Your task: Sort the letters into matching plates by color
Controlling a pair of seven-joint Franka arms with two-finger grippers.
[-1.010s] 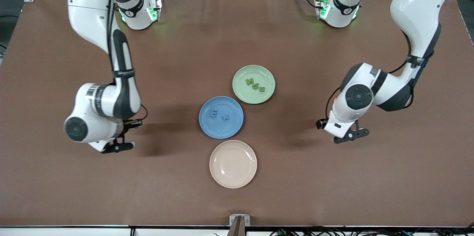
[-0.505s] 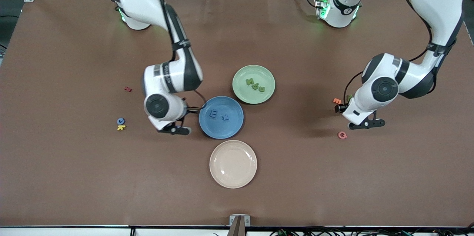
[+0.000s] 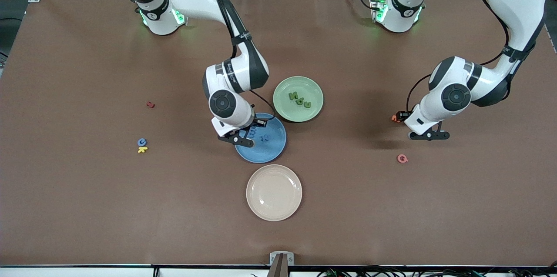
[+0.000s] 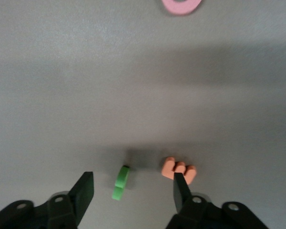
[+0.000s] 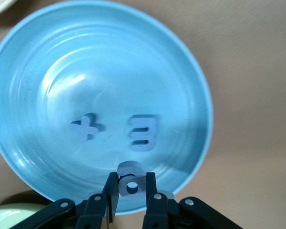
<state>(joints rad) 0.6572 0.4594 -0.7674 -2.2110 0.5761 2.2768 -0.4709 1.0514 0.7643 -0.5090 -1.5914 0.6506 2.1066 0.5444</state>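
Two pincers working: the right pincer (image 5: 132, 187) pinches a small blue foam letter (image 5: 129, 177) over the glossy blue plate (image 5: 33, 67). The left pincer (image 4: 133, 191), spread, straddles a green foam letter (image 4: 120, 182) on the brown tabletop (image 4: 133, 95).

The blue plate (image 3: 265, 148) sits mid-table, glossy and shallow, with two blue letters, a cross-shaped piece (image 5: 86, 128) and an E-like piece (image 5: 143, 133), lying flat in it; a third blue letter (image 5: 130, 181) is pinched above its rim; the pale green plate (image 3: 298, 98) lies just beside the blue plate, farther from the front camera, carrying three dark green letters (image 3: 300, 99); the empty cream plate (image 3: 274, 192) lies just beside the blue plate, nearer the camera; toward the right arm's end lie a red letter (image 3: 150, 104), a blue letter (image 3: 142, 142) and a yellow letter (image 3: 142, 149) touching it; toward the left arm's end lie a pink letter (image 3: 402, 158), an orange letter (image 4: 178, 170) and a green letter (image 4: 120, 182) on edge.
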